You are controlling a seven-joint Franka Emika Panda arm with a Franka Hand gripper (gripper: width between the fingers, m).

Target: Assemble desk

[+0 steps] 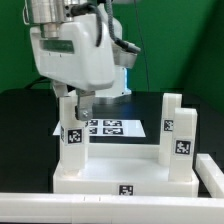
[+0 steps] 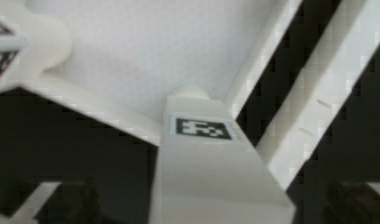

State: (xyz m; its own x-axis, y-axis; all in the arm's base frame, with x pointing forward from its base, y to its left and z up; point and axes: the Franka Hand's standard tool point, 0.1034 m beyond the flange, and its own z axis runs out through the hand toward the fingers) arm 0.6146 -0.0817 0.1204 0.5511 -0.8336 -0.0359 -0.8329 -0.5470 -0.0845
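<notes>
The arm hangs over the front corner of the tabletop (image 1: 110,170) on the exterior view's left, and its fingers (image 1: 78,104) reach down around the top of the leg (image 1: 72,125) that stands there. In the exterior view the leg hides part of one of the fingers, so their spread is hard to read from there. In the wrist view two dark blurred finger tips (image 2: 36,203) show near the picture's edges, far apart from each other, with the white leg (image 2: 208,160) running between them. The fingers stand wide apart and neither tip presses on the leg; whether one of them just brushes it I cannot tell.

The tabletop, a white tray with a raised rim, lies upside down on the black desk (image 1: 25,140), its front rim carrying a black-and-white tag (image 1: 125,189). Legs rise upright from its corners: the one under the fingers, tagged on its side, and two close together (image 1: 177,125) on the exterior view's right, each with a tag too. In the wrist view the leg's tag (image 2: 206,128) faces the camera, and the flat tabletop surface (image 2: 151,45) lies beyond it.

Behind the tabletop the marker board (image 1: 112,127) lies flat on the desk. A long white rail (image 1: 213,175) lies at the exterior view's right edge, apart from the tabletop.
</notes>
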